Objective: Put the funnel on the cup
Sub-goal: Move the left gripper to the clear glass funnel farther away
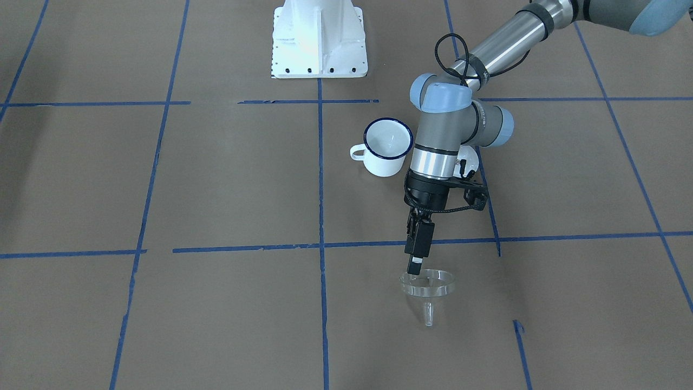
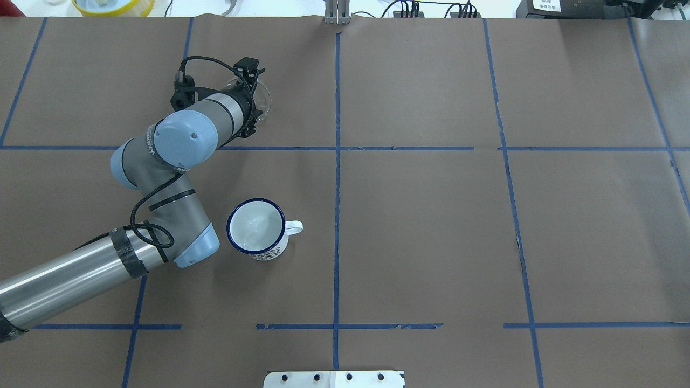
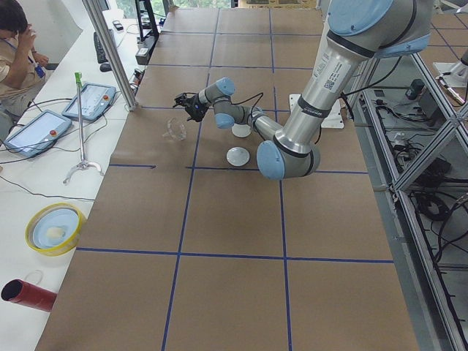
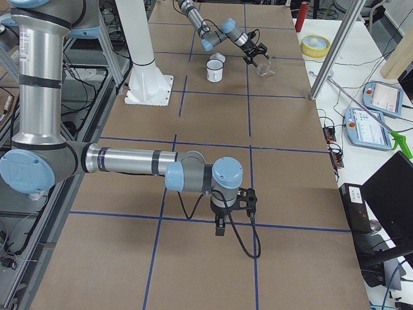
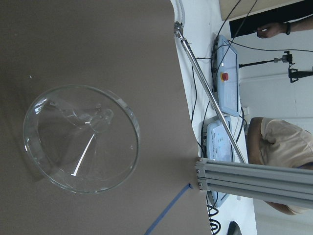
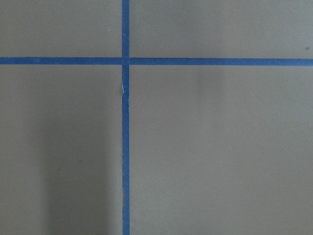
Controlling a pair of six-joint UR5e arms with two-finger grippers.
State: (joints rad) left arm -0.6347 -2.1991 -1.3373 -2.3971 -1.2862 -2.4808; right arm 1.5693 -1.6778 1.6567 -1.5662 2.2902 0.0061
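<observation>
Left end effector [image 1: 415, 266] is down over the far half of the tabletop [image 1: 216, 303]; it's spread. Right end effector [image 4: 220, 230] is well away, can't tell if it's spread or pinching. Cup [image 1: 385, 146] stands upright, back toward my base. Funnel [image 1: 427, 284] sits right at the left end effector, well apart from cup, bare tabletop between.

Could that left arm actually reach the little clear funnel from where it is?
Likely yes: the left gripper sits right at the rim of the funnel, nothing lies between them, and the cup stands well apart.
</observation>
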